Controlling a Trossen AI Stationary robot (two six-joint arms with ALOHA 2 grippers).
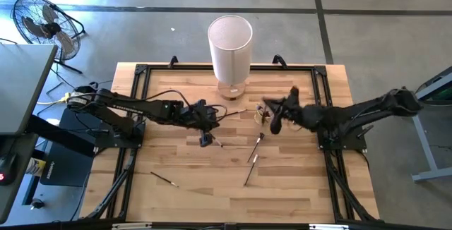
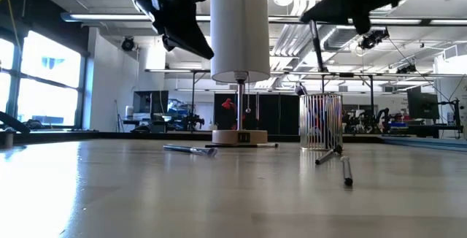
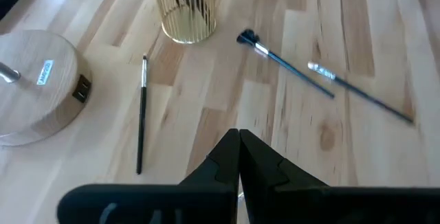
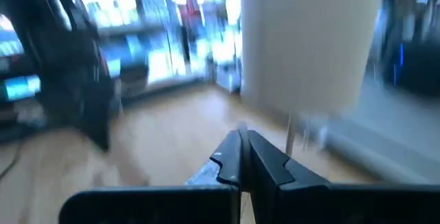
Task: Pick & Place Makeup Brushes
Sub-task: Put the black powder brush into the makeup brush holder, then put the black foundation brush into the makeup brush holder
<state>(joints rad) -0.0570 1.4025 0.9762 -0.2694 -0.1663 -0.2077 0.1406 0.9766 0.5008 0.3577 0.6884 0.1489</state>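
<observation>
Several thin makeup brushes lie flat on the wooden table: two (image 1: 256,147) (image 1: 248,173) at its middle, one (image 1: 164,178) toward the near left, one (image 1: 236,111) by the lamp base, one (image 1: 216,142) beside my left gripper. My left gripper (image 1: 205,140) (image 3: 238,141) is shut and raised above the table (image 2: 191,44), holding nothing I can see. My right gripper (image 1: 275,125) (image 4: 240,141) is shut, high beside the small clear ribbed cup (image 1: 261,115) (image 2: 321,121). A thin dark brush (image 2: 315,44) hangs from it. My right gripper holds a thin dark brush by its upper end (image 2: 311,23), pinched at the fingertips. The brush is lifted clear and hangs slightly tilted above the cup's rim. The wrist view is too blurred to show the contact.
The tall white cylinder lamp (image 1: 230,46) stands on a round wooden base (image 3: 34,86) at the table's far middle, close behind the cup. The cup holds a few brushes (image 2: 300,89). A black frame (image 1: 141,71) rims the table. Bare wood lies near the front edge.
</observation>
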